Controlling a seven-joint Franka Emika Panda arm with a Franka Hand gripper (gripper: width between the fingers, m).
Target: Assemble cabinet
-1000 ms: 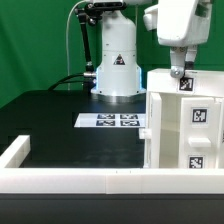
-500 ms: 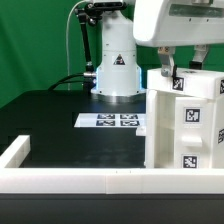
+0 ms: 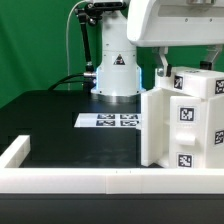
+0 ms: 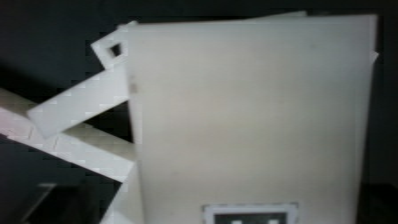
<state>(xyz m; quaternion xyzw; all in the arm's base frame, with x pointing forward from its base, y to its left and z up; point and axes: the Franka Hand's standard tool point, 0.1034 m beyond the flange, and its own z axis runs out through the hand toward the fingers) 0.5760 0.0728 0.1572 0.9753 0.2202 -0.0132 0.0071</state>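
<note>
A dark table point(image 3: 55, 115) fills the exterior view's left, framed by a low white rim point(image 3: 20, 152) that runs along the near edge. Nothing stands on this part of the table.

Near the middle, the marker board point(image 3: 112, 121) lies flat on the table, just in front of the robot's white base point(image 3: 116, 62), which stands before a green backdrop.

On the exterior view's right stands the cabinet point(image 3: 182, 125), a tall white boxy body with black-and-white square tags on its faces. It rests upright on the table, close against the near rim, with its far corner just beside the marker board.

Directly above the cabinet hangs the arm's white wrist, and below it the tool point(image 3: 178, 68). One dark finger shows beside the cabinet's top corner; the other shows farther right, above the cabinet's top. The pictures do not show how wide the tool stands or whether it touches the cabinet. The wrist view is filled by a broad white cabinet panel point(image 4: 249, 120), seen very close.

The risk, as a judgement: with the tool this close to the top edge, any sideways move or rise could catch a finger on a panel and tip or drag the cabinet, or knock a loosely seated panel out of place.
</note>
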